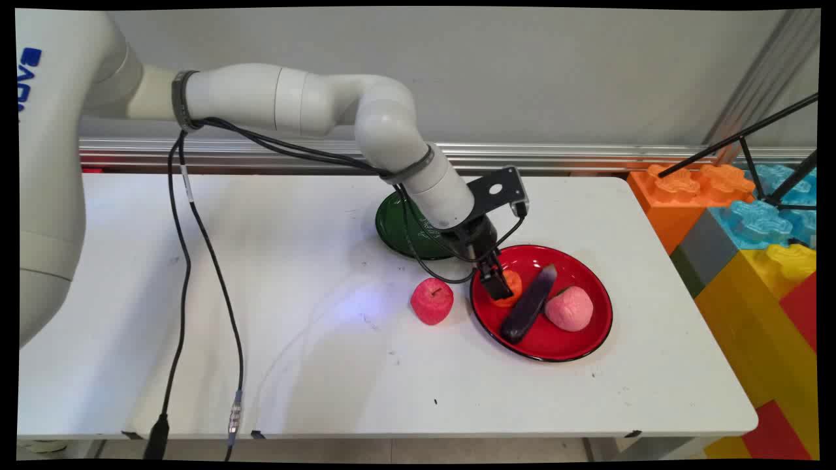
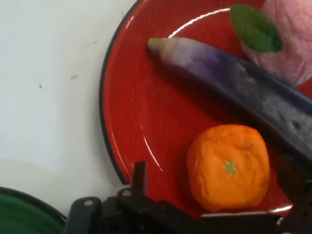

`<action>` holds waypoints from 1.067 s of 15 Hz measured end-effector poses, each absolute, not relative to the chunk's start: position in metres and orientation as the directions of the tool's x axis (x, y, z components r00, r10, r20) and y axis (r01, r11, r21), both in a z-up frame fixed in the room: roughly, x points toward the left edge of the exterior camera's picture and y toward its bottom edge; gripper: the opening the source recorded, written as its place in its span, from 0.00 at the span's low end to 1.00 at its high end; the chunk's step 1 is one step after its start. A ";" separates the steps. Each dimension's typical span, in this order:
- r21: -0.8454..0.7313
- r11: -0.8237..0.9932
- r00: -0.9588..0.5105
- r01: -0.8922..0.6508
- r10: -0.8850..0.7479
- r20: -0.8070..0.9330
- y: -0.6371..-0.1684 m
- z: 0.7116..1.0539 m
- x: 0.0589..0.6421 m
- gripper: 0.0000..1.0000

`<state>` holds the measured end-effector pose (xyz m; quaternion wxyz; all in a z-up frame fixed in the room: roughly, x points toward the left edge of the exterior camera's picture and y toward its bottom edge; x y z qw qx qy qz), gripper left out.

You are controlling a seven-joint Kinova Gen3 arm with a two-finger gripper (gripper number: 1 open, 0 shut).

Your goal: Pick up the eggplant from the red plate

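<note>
Arm bent down over red plate [image 1: 591, 339], gripper [image 1: 498, 285] apparently spread astride the orange [image 2: 228, 166].

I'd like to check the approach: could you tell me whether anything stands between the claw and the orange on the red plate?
Nothing visible does. The claw hangs right over the orange, with the eggplant lying beside it on the red plate.
</note>
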<state>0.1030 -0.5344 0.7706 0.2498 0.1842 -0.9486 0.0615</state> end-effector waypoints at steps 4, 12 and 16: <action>-0.013 0.921 -0.793 -0.389 -0.328 0.513 -0.540 0.783 0.100 1.00; 0.003 0.915 -0.758 -0.404 -0.337 0.558 -0.535 0.844 0.116 1.00; 0.028 0.904 -0.730 -0.426 -0.362 0.580 -0.525 0.866 0.127 1.00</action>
